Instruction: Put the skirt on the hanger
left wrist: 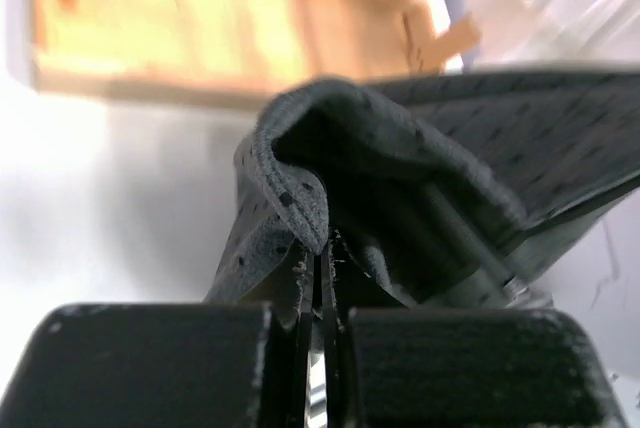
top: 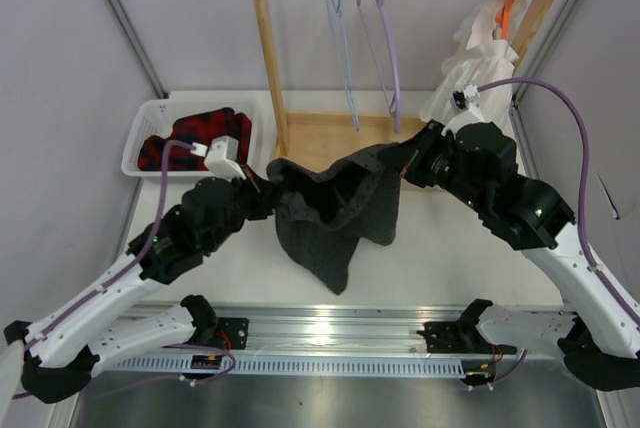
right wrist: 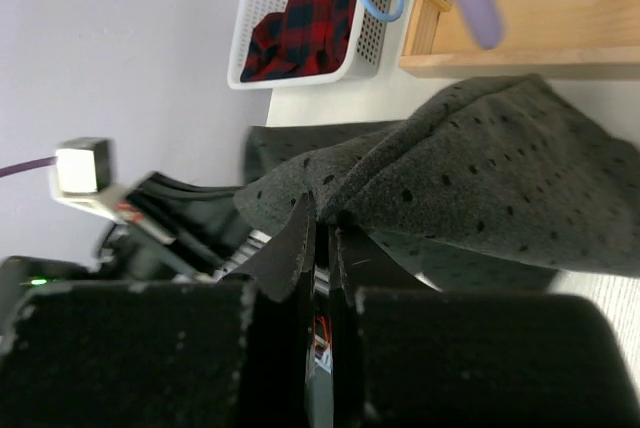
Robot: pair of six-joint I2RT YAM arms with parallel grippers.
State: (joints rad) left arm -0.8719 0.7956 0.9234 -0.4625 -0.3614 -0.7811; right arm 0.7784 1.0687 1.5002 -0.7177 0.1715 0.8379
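The left gripper (top: 268,188) and the right gripper (top: 405,166) each have their jaws closed tight on an upper corner of the skirt (top: 335,213), which sags between them above the table (top: 440,248), in front of the wooden rack (top: 270,68) where the hanger (top: 345,48) hangs

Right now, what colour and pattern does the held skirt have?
The skirt is charcoal grey with small darker dots; right wrist view shows it best.

- Pale lavender-grey walls (top: 60,28) enclose the space.
- A white table (top: 430,253) carries a light wooden rack (top: 268,58) at the back.
- A metal rail (top: 330,323), perhaps aluminium, glints along the near edge.
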